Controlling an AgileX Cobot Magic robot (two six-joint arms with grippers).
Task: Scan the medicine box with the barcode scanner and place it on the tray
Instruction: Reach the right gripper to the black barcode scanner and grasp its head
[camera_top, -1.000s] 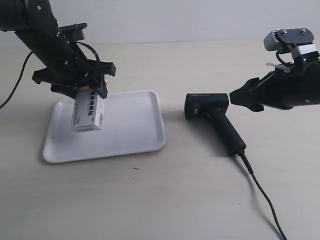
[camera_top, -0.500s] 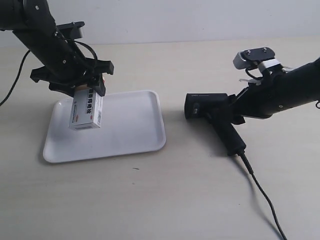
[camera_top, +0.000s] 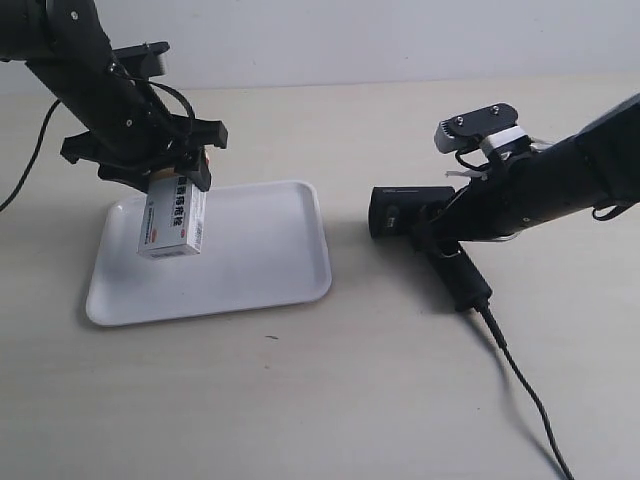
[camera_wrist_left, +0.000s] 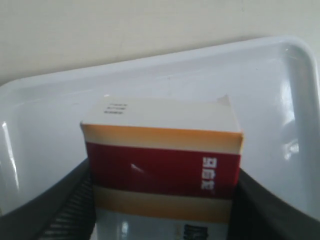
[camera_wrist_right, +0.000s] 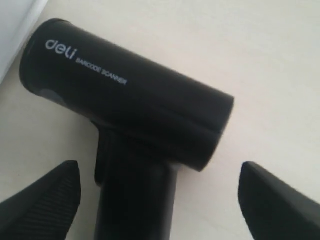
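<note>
**Supervisor:** What have you got on the left side?

**Operator:** My left gripper (camera_wrist_left: 162, 200) has its jaws clamped on the medicine box (camera_top: 174, 222), one dark finger (camera_wrist_left: 70, 200) pressed against each side of the carton. In the left wrist view I see the red and tan band (camera_wrist_left: 162, 172) across the box, and beyond it the white floor of the tray (camera_wrist_left: 280, 100). In the exterior view the box hangs on end over the tray's (camera_top: 270, 250) far left part — whether its lower end touches the tray floor, I cannot tell.

**Supervisor:** And the tray itself?

**Operator:** Flat on the table (camera_top: 330, 400), at the exterior view's left, well apart from the scanner.

**Supervisor:** The scanner, then?

**Operator:** The barcode scanner (camera_top: 425, 240) lies on its side on the table, head toward the tray, handle angled toward the camera, with its thin cable (camera_top: 525, 390) trailing off the bottom edge of the exterior view. My right gripper (camera_wrist_right: 160, 185) is right over it. In the right wrist view the jaws stand wide, one fingertip (camera_wrist_right: 45, 192) on either side of the spot where the handle meets the head — neither one is touching it that I can see.

**Supervisor:** Any markings to confirm the device?

**Operator:** White lettering along the head (camera_wrist_right: 127, 105) — it reads "deli" and "BARCODE SCANNER".
</note>
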